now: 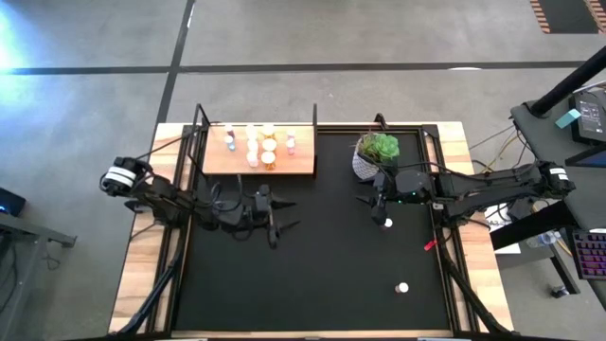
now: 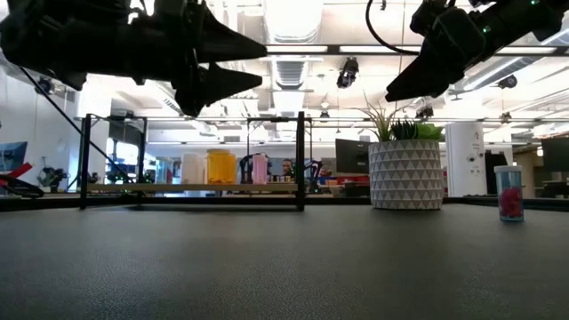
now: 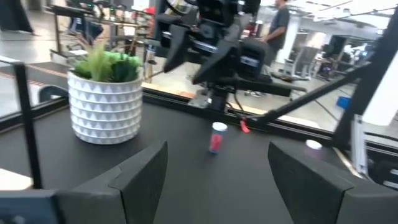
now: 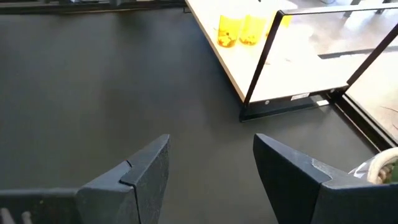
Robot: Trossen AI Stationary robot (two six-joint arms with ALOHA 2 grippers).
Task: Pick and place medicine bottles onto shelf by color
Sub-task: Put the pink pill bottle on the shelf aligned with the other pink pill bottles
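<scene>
Two pincers open, shelf (image 4: 292, 59) cut off

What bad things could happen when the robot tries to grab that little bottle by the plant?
1. The blue bottle stands upright right below the open right end effector. A sideways bump might tip it and send it rolling on the black mat.
2. The plant pot sits close behind that arm, so a wide swing toward the shelf could knock it.
3. Bottles on the shelf stand crowded together; adding one more might topple its neighbors.
</scene>
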